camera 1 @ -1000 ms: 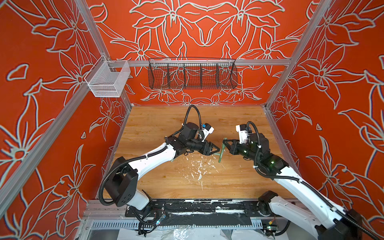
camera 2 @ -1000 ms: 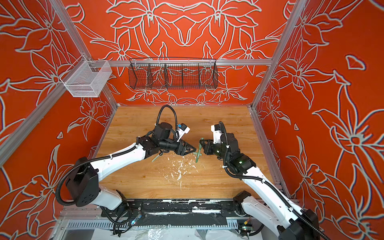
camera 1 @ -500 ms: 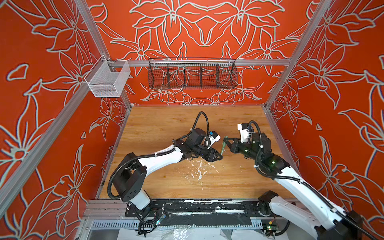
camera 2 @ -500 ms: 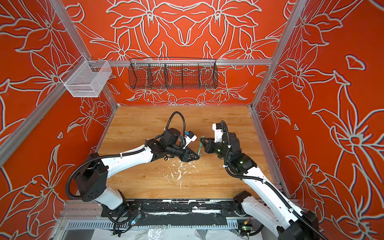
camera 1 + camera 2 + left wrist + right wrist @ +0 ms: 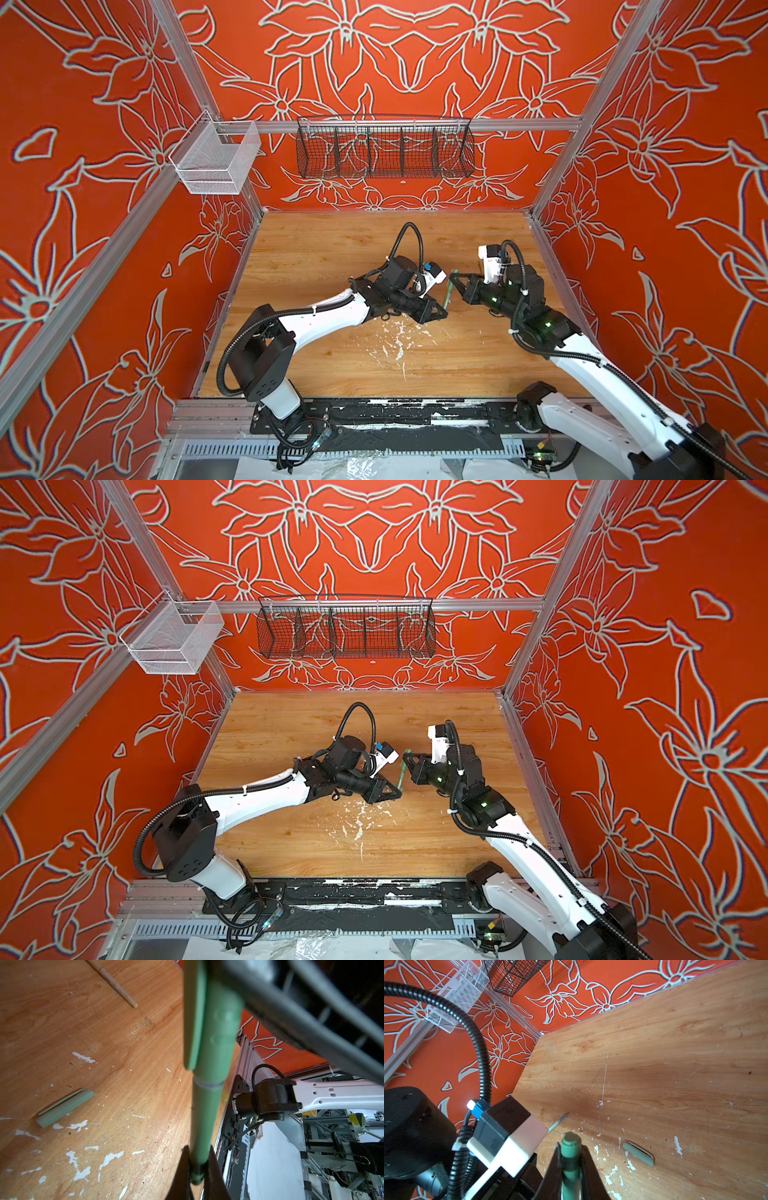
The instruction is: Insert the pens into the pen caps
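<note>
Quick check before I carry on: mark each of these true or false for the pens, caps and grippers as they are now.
1. The left gripper is shut on the green pen at its barrel end. True.
2. The green pen has no cap on it. False: a green cap with a clip sits on its other end.
3. A pale green cap lies loose on the table. True.
4. The tan pen is held in the air. False: the tan pen lies flat on the table.
5. The pale green pen is capped. False: the pale green pen's dark tip is bare.
</note>
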Available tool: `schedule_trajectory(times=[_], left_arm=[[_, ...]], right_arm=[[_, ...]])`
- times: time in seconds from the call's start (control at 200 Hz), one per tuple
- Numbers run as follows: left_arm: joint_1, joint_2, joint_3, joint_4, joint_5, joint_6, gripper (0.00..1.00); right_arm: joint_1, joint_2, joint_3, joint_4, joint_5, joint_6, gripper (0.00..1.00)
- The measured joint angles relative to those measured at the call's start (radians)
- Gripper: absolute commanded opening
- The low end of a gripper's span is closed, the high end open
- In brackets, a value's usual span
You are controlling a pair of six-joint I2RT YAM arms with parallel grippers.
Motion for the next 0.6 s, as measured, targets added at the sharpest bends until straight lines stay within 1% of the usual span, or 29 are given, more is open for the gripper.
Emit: schedule_trajectory(times=[0.02, 0.06, 0.175, 0.245, 0.36, 0.6], left_arm=[[0.001, 0.001, 0.002, 0.000, -0.008, -0.003, 0.00], [0.006, 0.004, 0.002, -0.002, -0.023, -0.006, 0.00], [0.015, 0.011, 0.002, -0.006, -0.051, -0.010, 0.00], [0.015, 0.011, -0.001, -0.005, -0.056, -0.010, 0.00], [0.015, 0.000, -0.023, 0.005, -0.057, -0.008, 0.00], [0.013, -0.042, -0.061, 0.026, -0.027, 0.002, 0.00]], right_arm=[[-0.001, -0.007, 0.002, -0.015, -0.001, -0.013, 0.50], [-0.003, -0.027, 0.013, -0.052, 0.001, -0.018, 0.54], [-0.034, -0.082, 0.075, -0.135, 0.006, -0.053, 0.58], [-0.065, -0.105, 0.112, -0.152, 0.002, -0.066, 0.58], [-0.092, -0.098, 0.135, -0.150, -0.027, -0.077, 0.58], [-0.095, 0.023, 0.135, -0.139, -0.164, -0.131, 0.58]])
